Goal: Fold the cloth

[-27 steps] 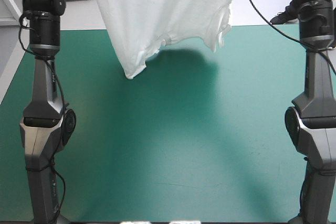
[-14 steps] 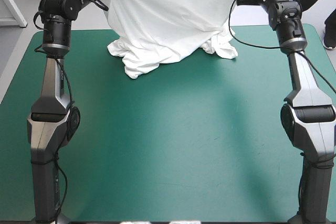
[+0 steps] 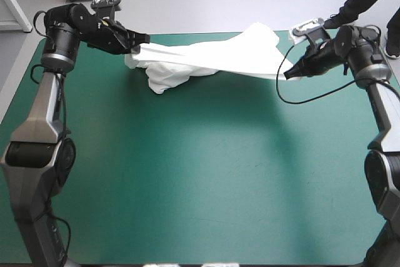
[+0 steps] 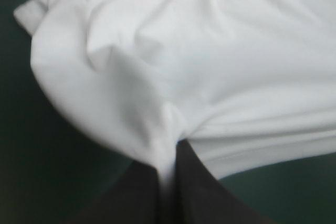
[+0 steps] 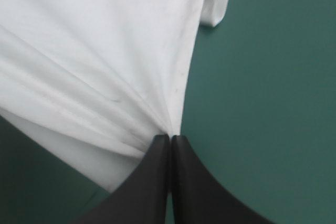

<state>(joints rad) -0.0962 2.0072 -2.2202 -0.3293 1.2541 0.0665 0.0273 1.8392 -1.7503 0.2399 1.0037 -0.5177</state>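
Two hands: both grip the white T-shirt [image 3: 206, 60], one at each end, over the far part of the teal-green worktop [image 3: 200, 173].
Left hand [image 3: 144, 39]: clamped on a bunched edge of the T-shirt near the far left corner. In the left wrist view its black fingers [image 4: 205, 192] meet with a thin fold pinched between them.
Right hand [image 3: 289, 75]: clamped on the opposite end, toward the worktop's right edge. In the right wrist view the cloth fans out in tight pleats from the fingers [image 5: 147, 182].
T-shirt position: a crumpled mass rests on the cover just beside the left hand. One part peaks up near the far edge. A taut band runs from there to the right hand, well above the cover.
Step in hand: most likely spreading the T-shirt flat, ahead of any fold.
Doing it well: hold both grips firm and draw the hands apart evenly to take out slack. Lower them together, and drag toward the near edge so the heap by the left hand unrolls. Releasing too soon would leave it bunched.
Left arm pose: reaching forward along the left side, wrist bent inward, hand raised and pointing toward the middle.
Right arm pose: mirrored, forearm angled inward, hand raised and aimed at the middle.
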